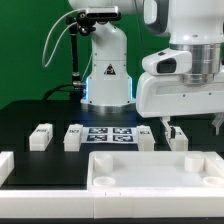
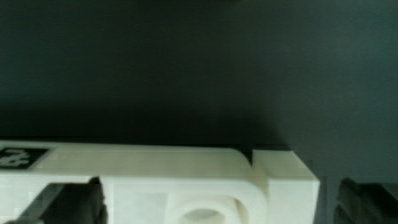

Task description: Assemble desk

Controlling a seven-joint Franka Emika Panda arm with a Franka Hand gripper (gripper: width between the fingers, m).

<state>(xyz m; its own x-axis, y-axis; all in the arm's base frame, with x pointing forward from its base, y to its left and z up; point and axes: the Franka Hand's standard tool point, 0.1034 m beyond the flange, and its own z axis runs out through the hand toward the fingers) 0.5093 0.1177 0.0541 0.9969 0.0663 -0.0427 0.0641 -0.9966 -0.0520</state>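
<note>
Green cloth hangs behind a black worktop [image 1: 25,120]. At its back, the base of the big white robot arm [image 1: 108,60] carries a small triangular sign [image 1: 108,72], too small for us to read. On the thin flat white marker board [image 1: 108,134] we see several black-and-white square tags in coded patterns.

The wide, shallow, rimmed white plastic panel [image 1: 150,170] of the desk lies nearest the camera, rim up. Its long axis runs across the exterior view from left to right. Behind it, small white oblong block legs sit in a row parallel to that axis. The first leg [image 1: 40,136] and the second leg [image 1: 75,136] are on the exterior view's left of the marker board. The third leg [image 1: 143,135] is just beside the board on its right, and the fourth leg [image 1: 178,140] is farther right, close to the left finger.

We cannot tell which way each leg's own long axis points. The jaws stand wide open, but we cannot tell whether they touch the fourth leg.

In the wrist view a blurred white plastic part [image 2: 169,170] lies against the dark worktop, with a square tag [image 2: 18,157] at the left edge of the view. We cannot tell which part it is.
</note>
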